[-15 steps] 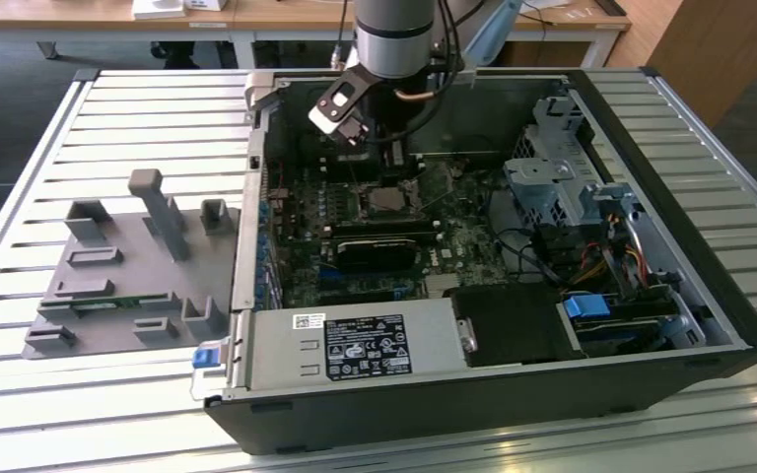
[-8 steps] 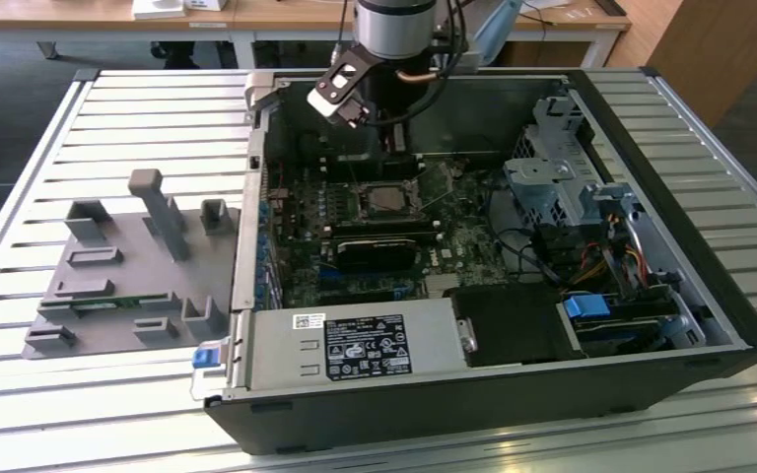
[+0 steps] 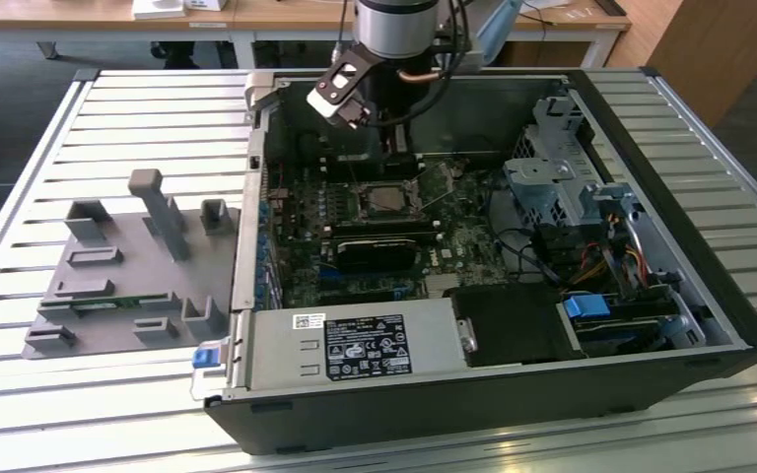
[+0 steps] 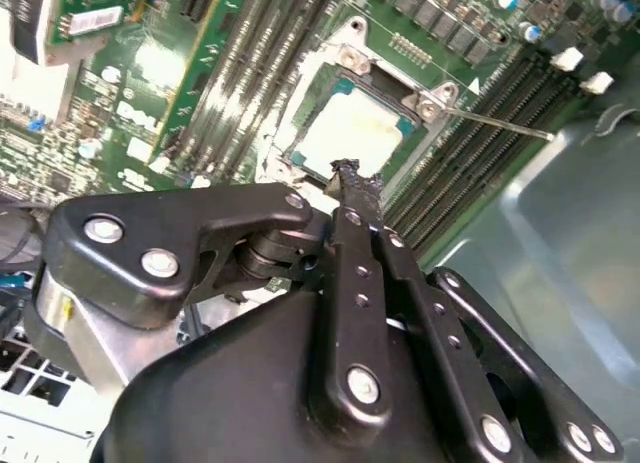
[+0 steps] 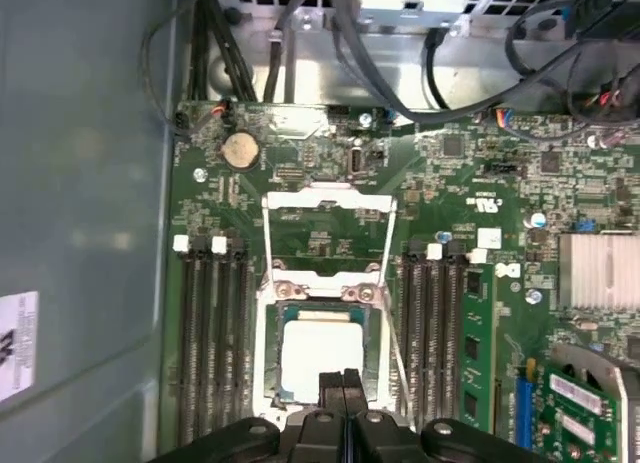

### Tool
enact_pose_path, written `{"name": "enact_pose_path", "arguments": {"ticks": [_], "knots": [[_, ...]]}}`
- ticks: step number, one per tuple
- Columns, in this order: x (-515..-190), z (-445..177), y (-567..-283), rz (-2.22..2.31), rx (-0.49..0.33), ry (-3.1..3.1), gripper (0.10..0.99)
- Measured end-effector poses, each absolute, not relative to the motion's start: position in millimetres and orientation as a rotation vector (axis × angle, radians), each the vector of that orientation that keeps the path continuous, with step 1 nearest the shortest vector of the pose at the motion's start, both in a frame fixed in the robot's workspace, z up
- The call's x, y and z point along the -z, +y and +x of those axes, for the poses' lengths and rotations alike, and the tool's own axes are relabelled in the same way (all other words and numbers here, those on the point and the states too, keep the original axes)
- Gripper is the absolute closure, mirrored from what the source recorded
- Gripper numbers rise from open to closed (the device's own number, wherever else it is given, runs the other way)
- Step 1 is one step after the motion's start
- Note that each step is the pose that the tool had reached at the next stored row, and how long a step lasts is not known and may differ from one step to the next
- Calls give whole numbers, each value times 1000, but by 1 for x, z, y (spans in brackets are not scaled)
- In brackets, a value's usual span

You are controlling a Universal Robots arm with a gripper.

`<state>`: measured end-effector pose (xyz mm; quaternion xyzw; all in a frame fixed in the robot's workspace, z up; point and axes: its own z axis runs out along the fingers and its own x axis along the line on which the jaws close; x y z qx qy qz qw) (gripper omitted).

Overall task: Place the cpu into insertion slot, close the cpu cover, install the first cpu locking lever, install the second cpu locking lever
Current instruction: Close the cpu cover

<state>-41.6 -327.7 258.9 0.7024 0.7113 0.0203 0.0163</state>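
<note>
The open computer case (image 3: 733, 276) on the slatted desk (image 3: 50, 138) holds the green motherboard (image 5: 470, 173). The cpu (image 5: 320, 351) lies in its insertion slot (image 5: 283, 318), with the cpu cover (image 5: 330, 195) swung open beside it. The claw (image 5: 343, 381), clenched on nothing, is some way above the chip.

The arm (image 3: 398, 25) hangs at the upper middle of the exterior view with its wrist aimed steeply downward, and in both wrist views the black tool (image 5: 343, 381) has its two slim fingers (image 4: 350, 233) pressed flat together, their tips meeting.
</note>
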Motion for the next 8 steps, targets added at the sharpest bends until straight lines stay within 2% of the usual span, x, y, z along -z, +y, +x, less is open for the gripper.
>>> {"name": "enact_pose_path", "arguments": {"ticks": [5,8], "knots": [[-259,-42,-332,2214,-127,2238,980],[-262,-42,-332,2219,-136,2242,980]]}}
